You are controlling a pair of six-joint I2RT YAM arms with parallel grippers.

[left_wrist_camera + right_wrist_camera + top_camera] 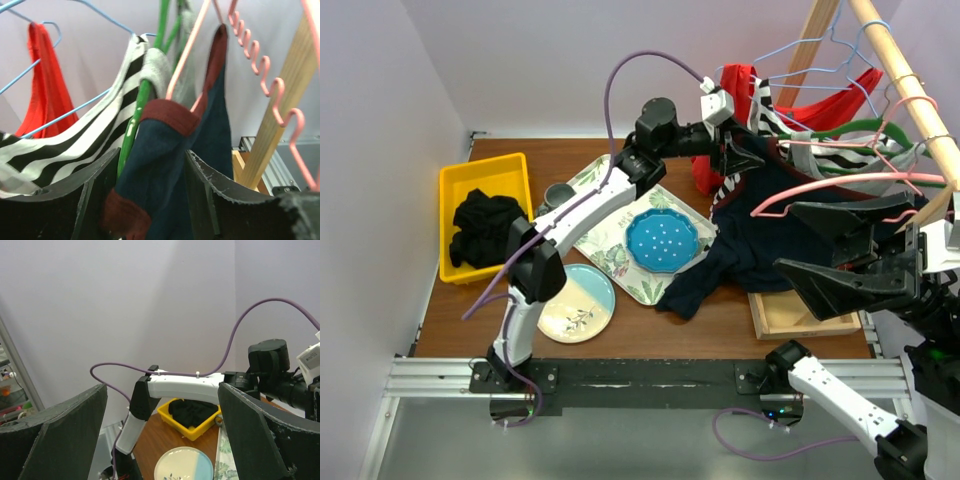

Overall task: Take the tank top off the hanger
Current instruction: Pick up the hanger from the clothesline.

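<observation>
Navy tank top [750,245], maroon trim: strap over pink hanger [840,185] below wooden rail [905,80], body sagging to the tabletop [720,330] beside floral tray [610,245]. Left gripper [152,152]: 2 fingers flank the navy fabric under the strap; whether they pinch it, cannot tell. Right gripper [162,387]: jaws spread wide, nothing between them, raised above the table. Neighbours on rail: striped top [75,150], red garment [45,85], green hanger [137,110]
</observation>
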